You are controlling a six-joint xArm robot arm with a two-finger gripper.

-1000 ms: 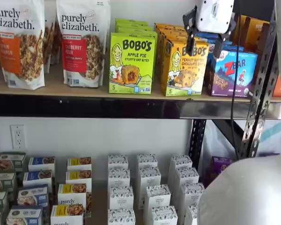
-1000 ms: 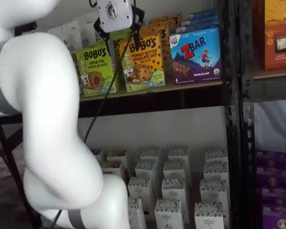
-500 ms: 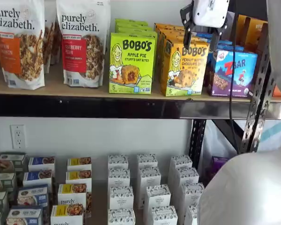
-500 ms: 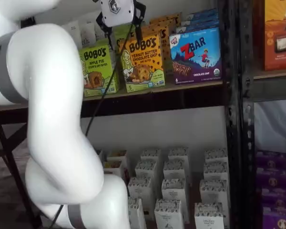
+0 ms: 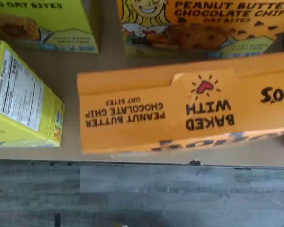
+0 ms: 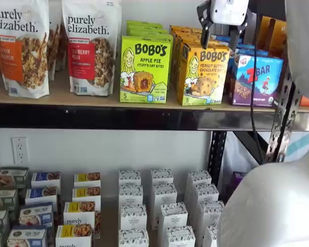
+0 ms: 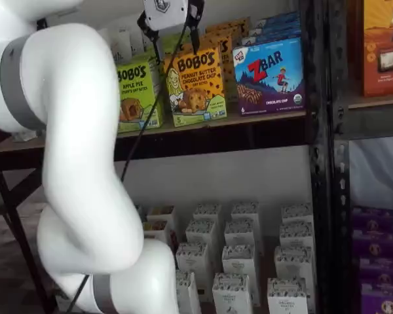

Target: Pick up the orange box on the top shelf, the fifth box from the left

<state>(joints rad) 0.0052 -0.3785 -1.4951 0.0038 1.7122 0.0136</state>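
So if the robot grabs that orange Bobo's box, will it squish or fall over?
Probably not much squish: the orange box looks like a stiff, flat-sided carton. It stands tall and thin at the top shelf front, so a bump might tip it. The gripper is open above it.

Wrist view: was aimed straight down, very close above the orange box (image 5: 180, 106) — floor was seen past the shelf edge.
Shelf views: one was set frontally, one angled from the right.
Shared: the top shelf (image 6: 92, 98) (image 7: 262, 118) and the orange box (image 6: 202, 74) (image 7: 196, 88) — seen in both shelf views.
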